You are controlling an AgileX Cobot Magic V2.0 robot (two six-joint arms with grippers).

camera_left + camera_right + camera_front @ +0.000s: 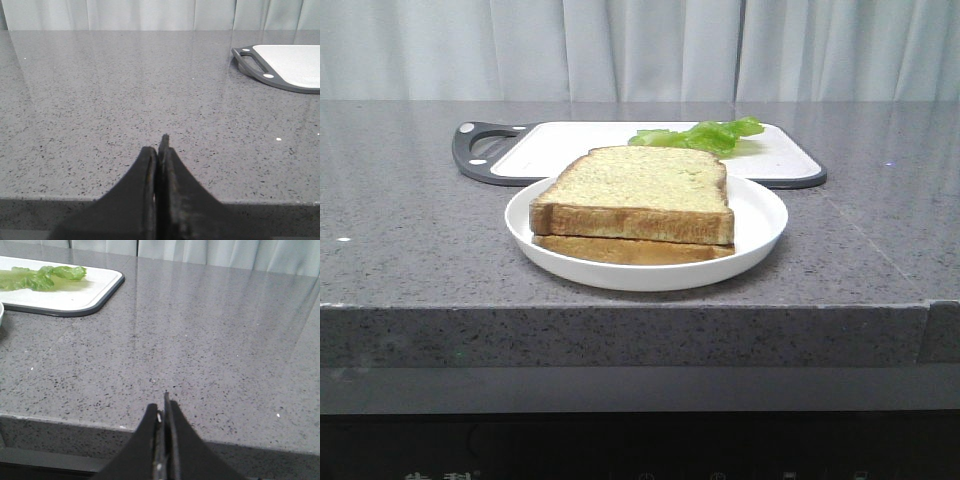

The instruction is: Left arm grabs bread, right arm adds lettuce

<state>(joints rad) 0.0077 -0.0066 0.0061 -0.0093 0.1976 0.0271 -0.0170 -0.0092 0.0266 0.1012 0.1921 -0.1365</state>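
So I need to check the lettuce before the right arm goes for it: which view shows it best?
The right wrist view: the lettuce lies open on the cutting board. In the front view the bread partly hides the leaf. The left wrist view shows none of it.

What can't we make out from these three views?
- Lower bread slice: front view, mostly covered by the top slice; only its front edge shows.
- Lettuce: front view, near part hidden behind the bread; right wrist view, cut by the frame edge.
- Plate: right wrist view, a sliver at the edge.
- Cutting board: left wrist view, cut off at the edge.
- Both arms: absent from front view.
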